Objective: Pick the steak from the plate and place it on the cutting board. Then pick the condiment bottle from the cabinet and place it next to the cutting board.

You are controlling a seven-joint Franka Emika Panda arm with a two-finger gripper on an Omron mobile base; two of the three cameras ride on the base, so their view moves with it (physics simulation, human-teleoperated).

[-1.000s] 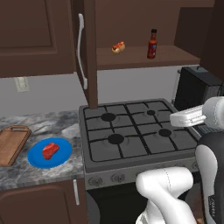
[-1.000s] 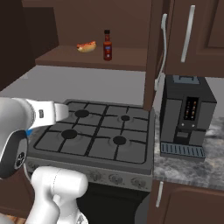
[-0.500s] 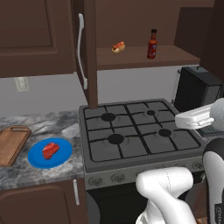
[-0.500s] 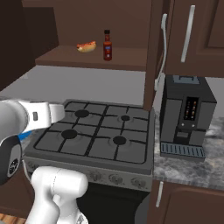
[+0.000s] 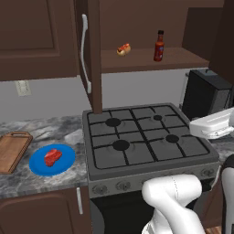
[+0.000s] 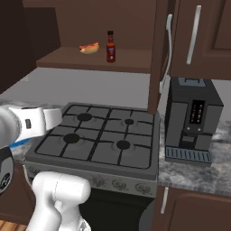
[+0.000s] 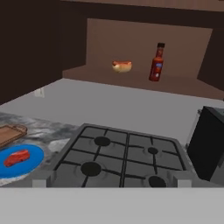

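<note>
Cabinet (image 5: 55, 41): we see the dark brown wall unit above the stove, its door (image 5: 91, 55) swung open with a silver bar handle (image 5: 84, 52) on its edge, the inner shelf open to us.
Stove (image 5: 141, 139): our landmark, a grey four-burner hob set in the marbled counter (image 5: 50, 130).
Coffee machine (image 6: 191, 119): black, on the counter just right of the stove.
Cutting board (image 5: 13, 151): brown wood, on the counter well left of the stove, bare.
Plate (image 5: 66, 157): bright blue, between the cutting board and the stove, just beside the board.
Steak (image 5: 52, 156): red, lying on the plate, left of the stove.
Condiment bottle (image 5: 158, 46): upright on the cabinet shelf, above the stove's back right part.
Hot dog (image 5: 123, 49): on the same shelf, left of the bottle and apart from it.
Gripper: we take it as spread wide with nothing between the fingers; the hand looks from in front of the stove.
</note>
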